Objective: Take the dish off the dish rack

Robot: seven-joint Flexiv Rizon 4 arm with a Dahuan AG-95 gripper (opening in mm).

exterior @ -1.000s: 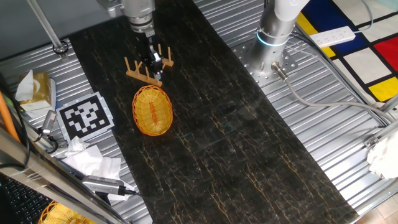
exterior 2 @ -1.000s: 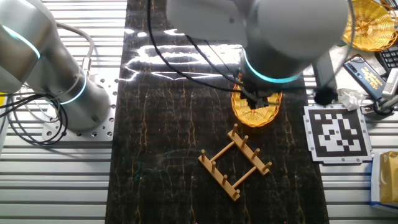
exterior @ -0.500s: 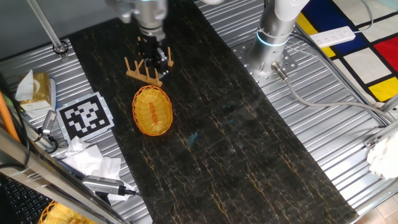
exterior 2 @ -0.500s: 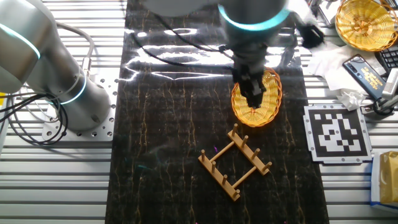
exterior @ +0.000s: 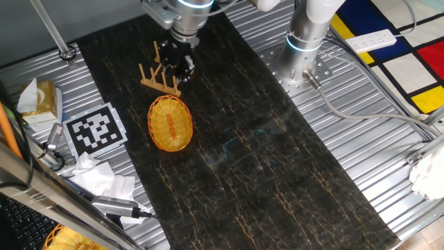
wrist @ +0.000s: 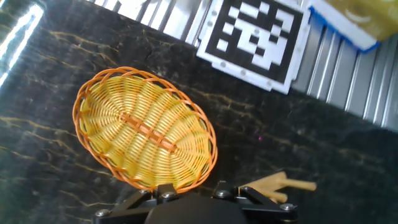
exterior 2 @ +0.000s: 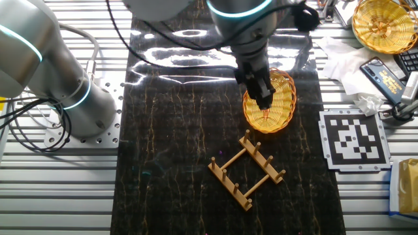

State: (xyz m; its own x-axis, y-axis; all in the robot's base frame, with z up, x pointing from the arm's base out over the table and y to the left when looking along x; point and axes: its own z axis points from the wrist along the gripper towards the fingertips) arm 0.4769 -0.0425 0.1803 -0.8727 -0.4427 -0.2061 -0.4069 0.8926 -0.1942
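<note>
End effector (exterior 2: 264,98): dark, hanging over the near-left rim of the dish (exterior 2: 277,111), fingers' spacing not discernible. Dish: oval yellow-orange wicker, lying flat on the dark marbled desk (exterior 2: 170,143), partly hidden behind the end effector. Dish rack (exterior 2: 247,171): light wooden, pegs upright, to one side of the end effector, apart from the dish.
</note>
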